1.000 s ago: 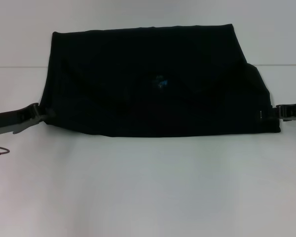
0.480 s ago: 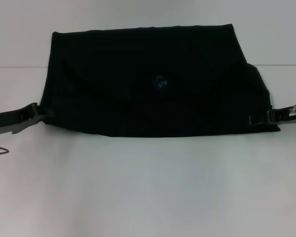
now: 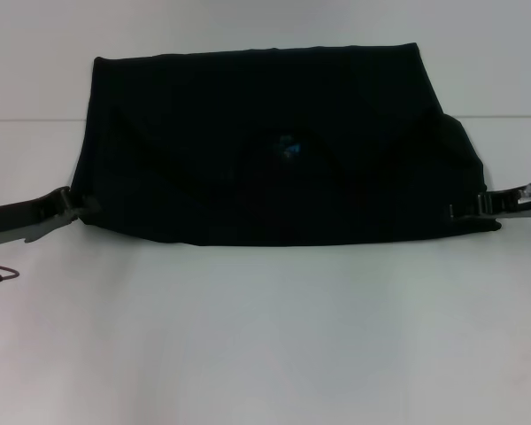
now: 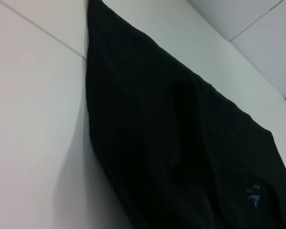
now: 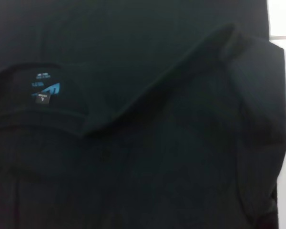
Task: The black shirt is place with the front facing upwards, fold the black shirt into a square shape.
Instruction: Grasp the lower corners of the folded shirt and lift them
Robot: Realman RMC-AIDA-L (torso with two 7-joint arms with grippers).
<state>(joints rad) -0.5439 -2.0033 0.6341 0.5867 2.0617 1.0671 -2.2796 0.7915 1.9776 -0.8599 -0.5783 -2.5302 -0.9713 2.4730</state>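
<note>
the black shirt (image 3: 274, 146) lies on the white table (image 3: 265, 336), folded into a wide band that fills the middle and far part of the head view, its near edge running roughly from 9 o'clock to 3 o'clock across the centre. the small blue neck label (image 3: 289, 147) sits near the middle of the cloth, just toward 12 o'clock of the picture's centre. the right end of the band bulges out beyond the straighter far layer.

the left gripper (image 3: 71, 205) is at the shirt's near-left corner, at about 9 o'clock in the head view, low on the table, its tips touching the cloth edge; i cannot tell how its fingers stand. the right gripper (image 3: 465, 210) is at the near-right corner, at about 3 o'clock, its tip lying over the cloth edge; its finger state cannot be told either.

the left wrist view shows the shirt's edge running along the table, with the label far off. the right wrist view is almost filled with cloth: the collar, the label and a raised fold ridge (image 5: 181, 62) crossing it.
</note>
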